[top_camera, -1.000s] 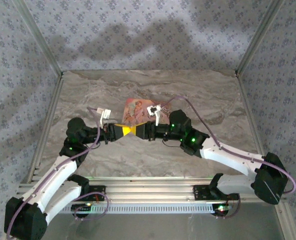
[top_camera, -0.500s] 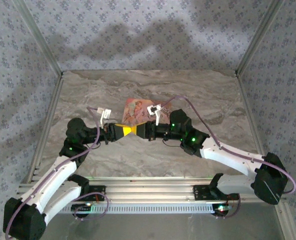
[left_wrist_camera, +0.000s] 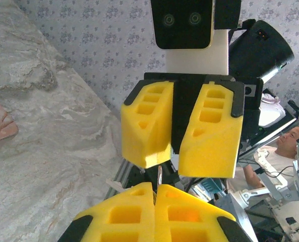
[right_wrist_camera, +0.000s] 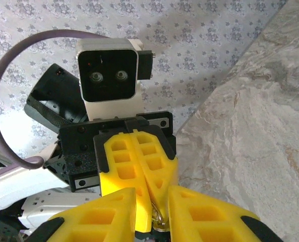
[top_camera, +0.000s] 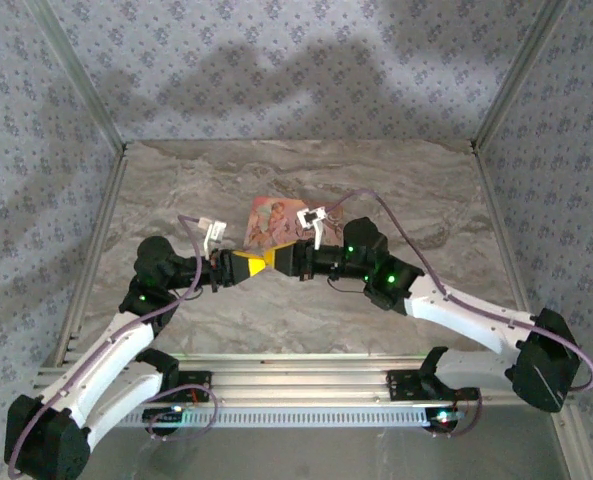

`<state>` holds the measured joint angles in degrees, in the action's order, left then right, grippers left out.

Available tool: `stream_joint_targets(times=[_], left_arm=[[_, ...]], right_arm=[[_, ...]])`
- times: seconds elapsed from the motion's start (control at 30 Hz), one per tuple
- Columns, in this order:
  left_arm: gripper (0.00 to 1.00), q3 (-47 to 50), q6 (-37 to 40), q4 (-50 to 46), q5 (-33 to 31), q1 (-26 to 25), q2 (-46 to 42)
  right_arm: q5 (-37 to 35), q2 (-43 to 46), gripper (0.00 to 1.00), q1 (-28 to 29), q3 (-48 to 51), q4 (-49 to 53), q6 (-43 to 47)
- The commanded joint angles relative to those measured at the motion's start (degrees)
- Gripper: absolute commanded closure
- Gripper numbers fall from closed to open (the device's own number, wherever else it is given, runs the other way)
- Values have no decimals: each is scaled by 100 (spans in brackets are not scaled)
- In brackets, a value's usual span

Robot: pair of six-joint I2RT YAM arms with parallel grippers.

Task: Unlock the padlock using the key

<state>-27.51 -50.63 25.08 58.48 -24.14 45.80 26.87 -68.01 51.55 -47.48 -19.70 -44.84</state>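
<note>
Two tips meet above the desk (top_camera: 376, 190): left end effector (left_wrist_camera: 155, 194) clamps a thin blade, presumably the key (left_wrist_camera: 159, 177); right end effector (left_wrist_camera: 173, 166), slightly agape, likely receiving it.

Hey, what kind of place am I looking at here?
Likely a robotics lab test cell: a marble-look table walled by patterned panels on aluminium framing, with a person among equipment beyond it.

Yellow gripper pads (left_wrist_camera: 146, 123); grey marbled table (top_camera: 306, 310); floral-patterned wall (top_camera: 276, 70).
</note>
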Motion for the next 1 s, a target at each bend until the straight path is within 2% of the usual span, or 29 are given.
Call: stream_joint_targets(times=[0.0,0.13,0.23,0.3,0.67,0.77,0.87,0.97], left_arm=[[100,-282,50,49,140,-20,-80],[100,-312,21,50,166,-29,-106],[100,-323,26,58,193,-55,-106],[100,-313,44,61,212,-81,-97],[100,-312,72,80,128,-91,-80],[91,-283,91,84,56,-91,-80],[72,-264,143,35,-17,-86,-71],[60,-274,265,-166,-49,-48,-95]], right_arm=[[101,-91,75,42,-189,89,155],[99,-137,78,31,-187,88,160],[116,-151,88,13,-182,64,160],[121,-145,99,-9,-163,28,143],[76,-40,100,-89,29,-154,163],[29,48,100,-123,40,-95,216],[-134,160,100,-145,60,32,271],[-185,268,100,-208,24,312,414]])
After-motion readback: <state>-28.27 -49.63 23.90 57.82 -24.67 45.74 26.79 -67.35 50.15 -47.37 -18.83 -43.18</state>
